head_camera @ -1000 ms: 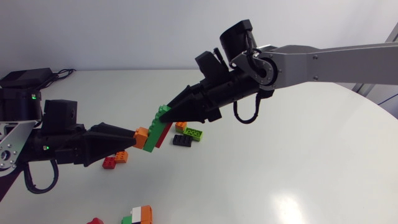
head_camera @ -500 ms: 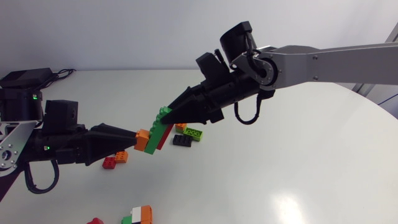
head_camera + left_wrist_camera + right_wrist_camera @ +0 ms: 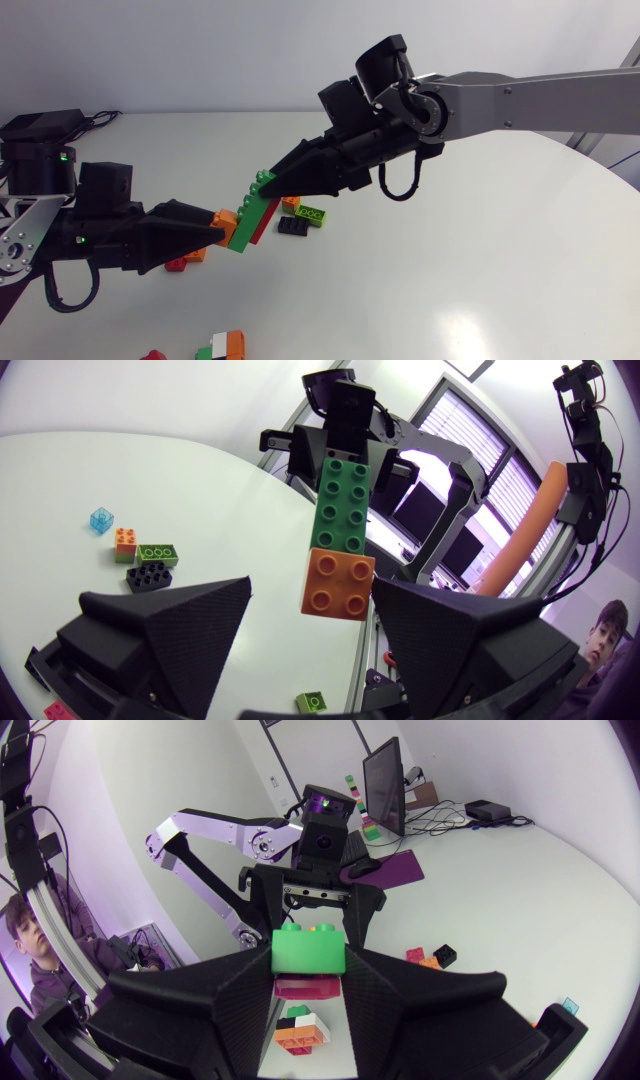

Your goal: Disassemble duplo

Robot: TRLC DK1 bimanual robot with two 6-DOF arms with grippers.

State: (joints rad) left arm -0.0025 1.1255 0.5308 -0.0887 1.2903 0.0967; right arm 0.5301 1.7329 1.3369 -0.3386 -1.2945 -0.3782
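Above the table (image 3: 480,280), the duplo stack (image 3: 250,212) hangs from my right gripper (image 3: 268,183), clamped on its upper green brick (image 3: 308,952), while my left gripper (image 3: 215,232) stands spread around the orange brick (image 3: 338,582), a gap on 1 side. Closing off-centre, I judge, could lever the whole stack out of the right grip rather than split it.
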